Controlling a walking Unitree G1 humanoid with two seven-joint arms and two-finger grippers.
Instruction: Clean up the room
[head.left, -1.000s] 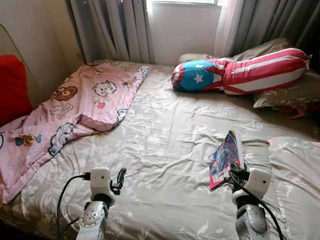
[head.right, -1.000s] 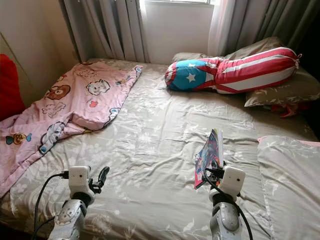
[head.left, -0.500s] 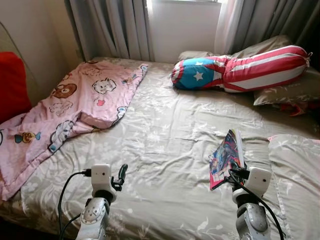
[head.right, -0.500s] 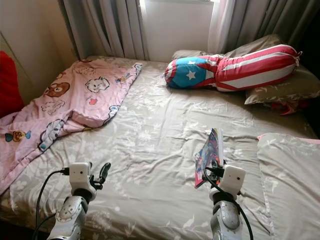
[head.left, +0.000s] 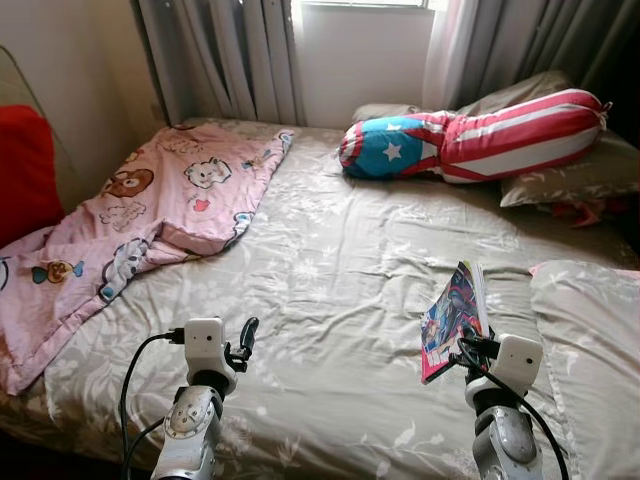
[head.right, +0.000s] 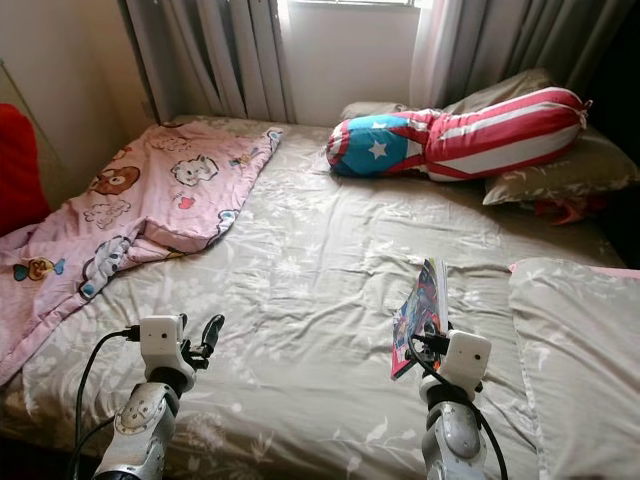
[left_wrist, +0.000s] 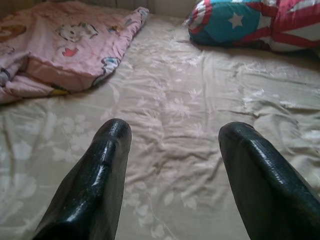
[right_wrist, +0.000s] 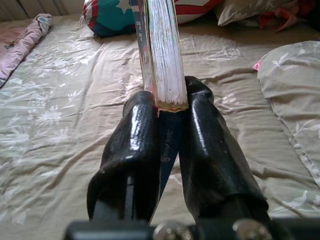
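Looking down from the head, the right gripper (head.left: 470, 352) held a comic book (head.left: 453, 316) on edge above the bed (head.left: 330, 260), probably carrying it off. The left wrist view showed the left gripper (left_wrist: 172, 150) spread wide, empty. The right wrist view had fingers (right_wrist: 135, 130) pinching the book's lower edge.

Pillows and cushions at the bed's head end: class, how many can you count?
3: the striped star bolster, a grey pillow beneath it, another grey pillow behind. More may be hidden.
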